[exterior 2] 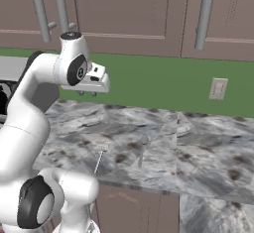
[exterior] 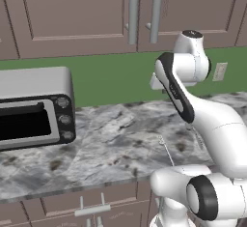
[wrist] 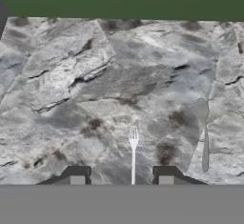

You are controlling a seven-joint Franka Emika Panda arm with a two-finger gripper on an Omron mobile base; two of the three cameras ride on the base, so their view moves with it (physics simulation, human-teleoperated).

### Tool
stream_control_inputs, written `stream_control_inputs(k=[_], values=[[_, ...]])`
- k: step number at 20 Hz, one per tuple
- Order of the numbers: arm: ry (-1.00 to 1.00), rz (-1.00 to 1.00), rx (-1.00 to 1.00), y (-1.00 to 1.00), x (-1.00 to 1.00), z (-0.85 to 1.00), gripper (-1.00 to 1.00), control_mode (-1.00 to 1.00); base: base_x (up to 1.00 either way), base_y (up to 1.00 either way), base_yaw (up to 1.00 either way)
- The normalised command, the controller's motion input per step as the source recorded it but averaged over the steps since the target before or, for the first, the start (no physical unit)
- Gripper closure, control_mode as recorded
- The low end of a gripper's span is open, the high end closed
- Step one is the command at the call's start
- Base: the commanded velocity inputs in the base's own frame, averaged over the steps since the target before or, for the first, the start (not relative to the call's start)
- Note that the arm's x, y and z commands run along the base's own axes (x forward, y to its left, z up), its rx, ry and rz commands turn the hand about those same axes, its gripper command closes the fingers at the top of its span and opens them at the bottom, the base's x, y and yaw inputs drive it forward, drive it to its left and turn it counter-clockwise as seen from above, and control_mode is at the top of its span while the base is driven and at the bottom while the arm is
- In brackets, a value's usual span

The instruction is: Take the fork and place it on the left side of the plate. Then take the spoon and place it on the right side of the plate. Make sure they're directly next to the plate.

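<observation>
The fork point(wrist: 133, 150) lies flat on the marble counter with its prongs pointing toward the back wall. In the base views it sits near the counter's front edge point(exterior 2: 99, 161) point(exterior: 166, 151). The spoon point(wrist: 204, 133) lies about a hand's width to the fork's right, bowl toward the wall point(exterior 2: 142, 150). My gripper point(wrist: 121, 176) point(exterior 2: 87, 93) hangs high above the counter and points down, its fingertips point(wrist: 76, 176) apart with nothing between them. In the hand view the fork's handle appears between the two tips, far below them. The plate is out of view.
A silver toaster oven point(exterior: 34, 107) stands on the counter at the far left. Brown wall cabinets point(exterior 2: 129, 14) hang over a green backsplash with a wall outlet point(exterior 2: 217, 89). The counter's front edge point(exterior: 72, 188) runs above drawers.
</observation>
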Motion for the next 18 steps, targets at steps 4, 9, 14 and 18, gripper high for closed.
stream_control_inputs(k=[4,9,14,18], values=[[0.04,0.0,-0.01,0.02,-0.13,-0.43,-1.0,-1.0,0.0,0.0,0.0],[0.08,0.01,0.0,-0.07,-0.37,-0.98,-1.0,-1.0,0.0,0.0,0.0],[0.25,0.0,-0.01,-0.15,-0.17,-0.98,-1.0,-1.0,0.0,0.0,0.0],[0.26,0.02,-0.04,-0.02,-0.02,-0.91,-1.0,-1.0,0.0,0.0,0.0]])
